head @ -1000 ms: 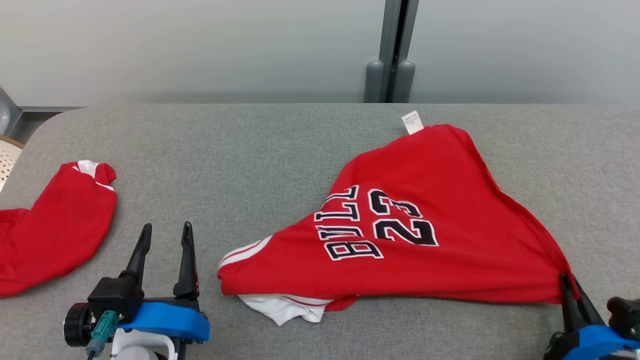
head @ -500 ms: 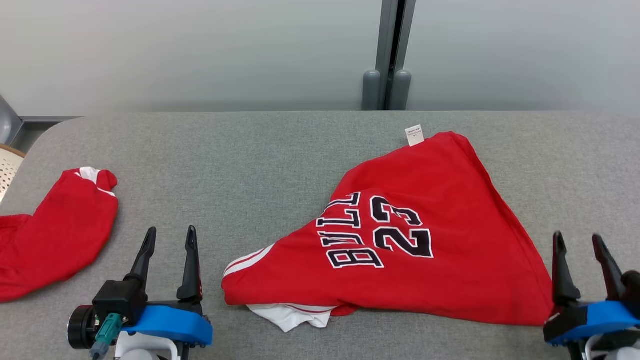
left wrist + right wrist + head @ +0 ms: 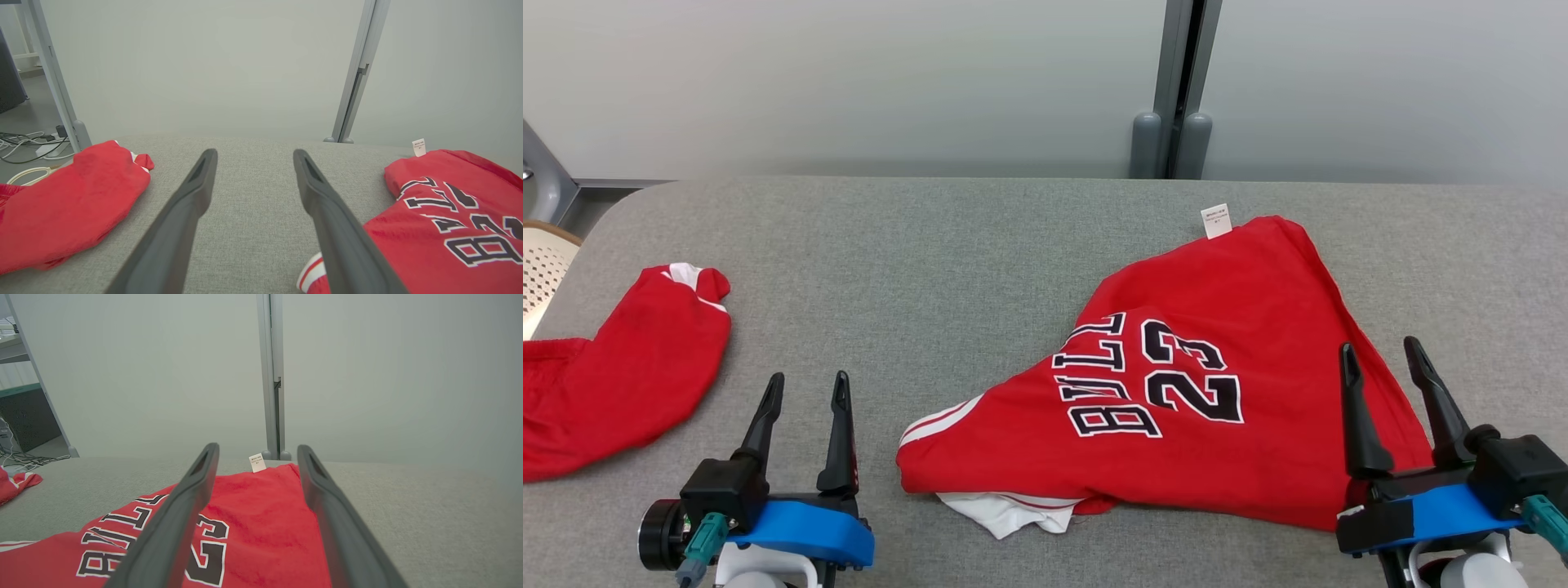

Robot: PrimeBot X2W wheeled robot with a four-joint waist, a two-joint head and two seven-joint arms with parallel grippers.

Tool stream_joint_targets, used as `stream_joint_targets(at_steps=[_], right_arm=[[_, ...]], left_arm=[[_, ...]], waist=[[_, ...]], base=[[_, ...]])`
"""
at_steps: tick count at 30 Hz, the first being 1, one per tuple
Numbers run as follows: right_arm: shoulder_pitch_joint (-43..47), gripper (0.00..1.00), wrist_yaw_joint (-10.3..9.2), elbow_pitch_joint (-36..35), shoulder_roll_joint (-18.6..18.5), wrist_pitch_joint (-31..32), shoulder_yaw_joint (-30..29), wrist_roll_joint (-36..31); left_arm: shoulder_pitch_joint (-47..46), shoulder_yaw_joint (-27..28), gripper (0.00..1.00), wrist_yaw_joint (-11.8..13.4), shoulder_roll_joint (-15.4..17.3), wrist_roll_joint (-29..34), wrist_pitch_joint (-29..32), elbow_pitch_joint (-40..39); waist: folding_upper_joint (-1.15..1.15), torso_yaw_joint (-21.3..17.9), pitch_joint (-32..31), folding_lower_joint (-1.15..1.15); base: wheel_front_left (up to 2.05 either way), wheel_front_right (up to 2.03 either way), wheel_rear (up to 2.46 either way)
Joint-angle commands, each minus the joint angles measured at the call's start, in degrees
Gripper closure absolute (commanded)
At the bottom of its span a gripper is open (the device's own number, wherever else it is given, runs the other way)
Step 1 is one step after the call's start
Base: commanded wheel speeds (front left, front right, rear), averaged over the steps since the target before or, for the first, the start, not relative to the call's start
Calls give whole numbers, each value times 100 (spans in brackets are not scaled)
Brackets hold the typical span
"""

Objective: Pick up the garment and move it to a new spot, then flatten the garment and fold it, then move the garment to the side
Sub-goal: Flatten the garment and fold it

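At the far left, a second red garment (image 3: 621,376) is lying on the grey fabric table (image 3: 947,253). The picture's left edge is cutting off part of it, so what kind of garment it is cannot be told.

Just right of it, the left gripper (image 3: 808,377) is hovering near the table's front edge. Its two dark fingers are spread apart and holding nothing. Bare table is stretching ahead of it and to both sides.

Right of centre, the red basketball jersey (image 3: 1176,392) is lying in a rough triangle. Its number 23 and black block lettering are facing up but sideways to the head camera. A white layer (image 3: 1005,513) is peeking out under its near edge, with the rest hidden. A small white label (image 3: 1217,220) is sticking out at its far tip, its print too small to read.

The right gripper (image 3: 1379,345) is standing over the jersey's near right corner, fingers wide apart and empty. A second ago they were pinched on that corner. Whether the fingertips are touching cloth is hard to tell.

Open table is lying beyond the jersey up to the far edge, and to its right.
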Motion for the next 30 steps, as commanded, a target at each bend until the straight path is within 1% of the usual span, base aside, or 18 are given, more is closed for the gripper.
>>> stream_joint_targets(at_steps=[1, 7, 12, 19, 23, 30], right_arm=[[27, 0, 1, 18, 14, -19, 24, 41], [-36, 0, 1, 54, 22, -19, 40, 47], [-16, 0, 1, 41, 26, -20, -20, 60], [-32, 0, 1, 77, 27, -20, -40, 111], [-62, 0, 1, 88, 27, -20, -71, 147], [-94, 0, 1, 135, 27, -20, -70, 191]], left_arm=[[-55, -17, 0, -13, 17, 5, -17, 11], [33, -305, 0, -13, 29, 5, -17, 65], [158, -808, 0, -13, 101, 13, -17, 90], [451, -1447, 0, -12, 300, -76, -16, 184], [594, -1635, 0, -11, 432, -167, -16, 314], [585, -1907, 0, -11, 461, -368, -17, 634]], waist=[[0, 7, 13, 0], [0, 10, 64, 0], [0, 40, 133, 0], [0, 43, 206, 0], [0, 29, 249, 0], [0, -6, 280, 0]], base=[[0, 0, 0], [0, 0, 0], [0, 0, 0], [0, 0, 0], [0, 0, 0], [0, 0, 0]])
